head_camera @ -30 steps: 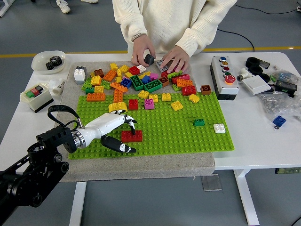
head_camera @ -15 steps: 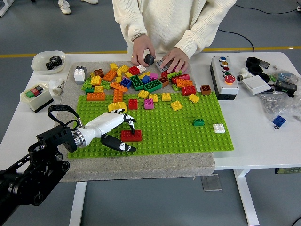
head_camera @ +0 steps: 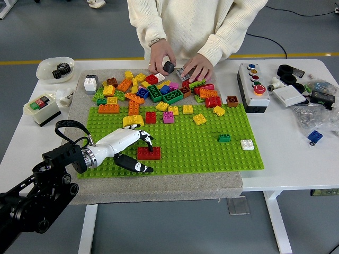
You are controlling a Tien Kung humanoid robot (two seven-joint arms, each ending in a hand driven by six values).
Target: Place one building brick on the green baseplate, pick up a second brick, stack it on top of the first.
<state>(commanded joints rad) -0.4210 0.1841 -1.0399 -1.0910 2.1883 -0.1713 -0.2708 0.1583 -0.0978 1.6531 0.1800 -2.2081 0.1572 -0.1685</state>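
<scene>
The green baseplate lies on a grey cloth in the middle of the table. A red brick sits on its near left part. My left hand reaches in from the lower left; its white fingers arch over the brick's far left corner and the thumb lies just in front of it. The hand is open and I see no firm grip. A heap of loose coloured bricks covers the plate's far edge. My right arm is out of view.
A person at the far side holds a dark piece in one hand and rests the other hand on the bricks. A small green brick and a white brick sit on the plate's right. A button box, a bowl of gears and a switch box flank the cloth.
</scene>
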